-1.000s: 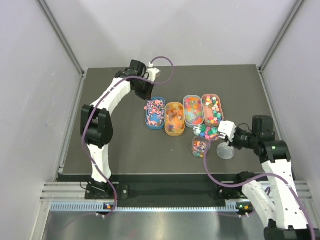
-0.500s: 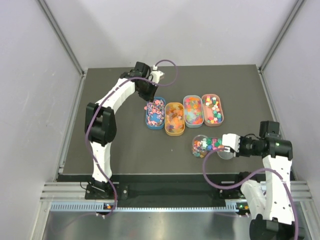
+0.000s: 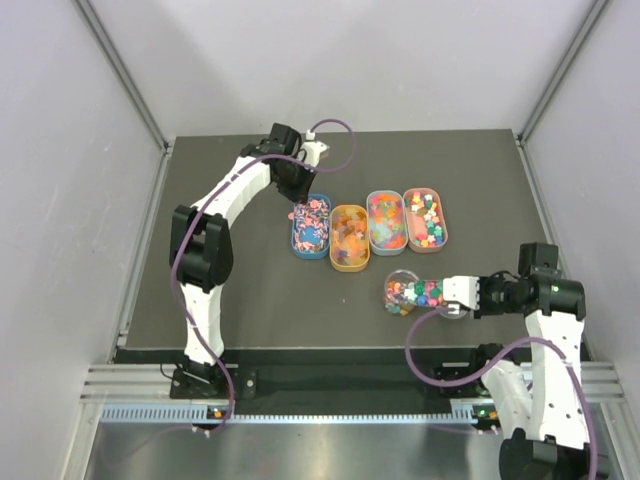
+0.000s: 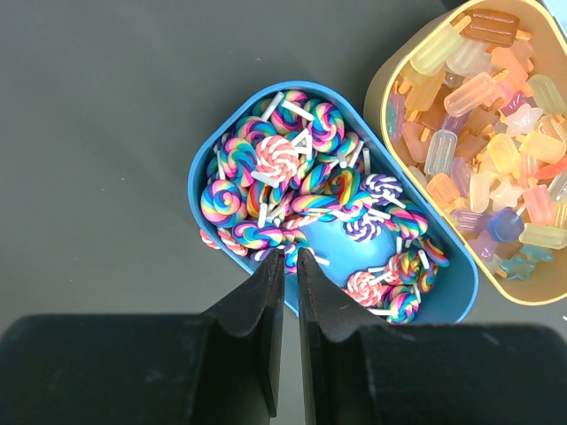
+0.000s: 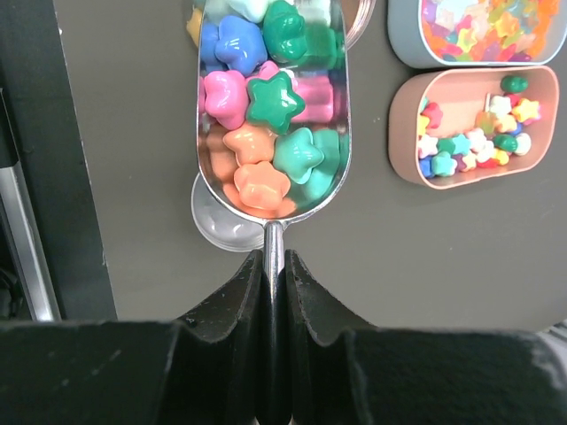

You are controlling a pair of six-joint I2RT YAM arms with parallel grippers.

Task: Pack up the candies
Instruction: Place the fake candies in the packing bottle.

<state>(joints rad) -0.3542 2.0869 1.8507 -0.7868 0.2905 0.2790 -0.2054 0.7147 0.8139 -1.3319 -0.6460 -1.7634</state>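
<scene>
Left fingers (image 4: 280, 288): drawn almost together, with only a thin slit between them; nothing can be seen in the slit; the tips hang over the near end of the blue tray (image 4: 202, 159), just above its contents.

Right fingers (image 5: 263, 271): clamped on the thin handle of the silver scoop (image 5: 335, 168); the scoop is held roughly level, bowl pointing away from the wrist.

Candies (image 5: 266, 104): the scoop bowl is loaded with star-shaped pieces in blue, green, pink, orange and teal; in the top view the bowl's front end reaches over the mouth of the clear jar (image 3: 398, 291), which stands on the desk (image 3: 250, 290) in front of the trays and already contains mixed coloured pieces.

Remaining stock: sorted into four oval trays set side by side; the blue tray holds swirl lollipops on white sticks; the orange tray (image 4: 381, 84), touching it on the right, holds pastel ice-lolly shapes; the grey tray (image 5: 400, 35) holds orange and yellow gummies; the pink tray (image 5: 400, 133) holds small stars gathered at one end, with part of its floor bare.

Lid (image 5: 211, 221): a clear round disc lying flat on the desk, partly under the rear of the scoop bowl, beside the jar.
</scene>
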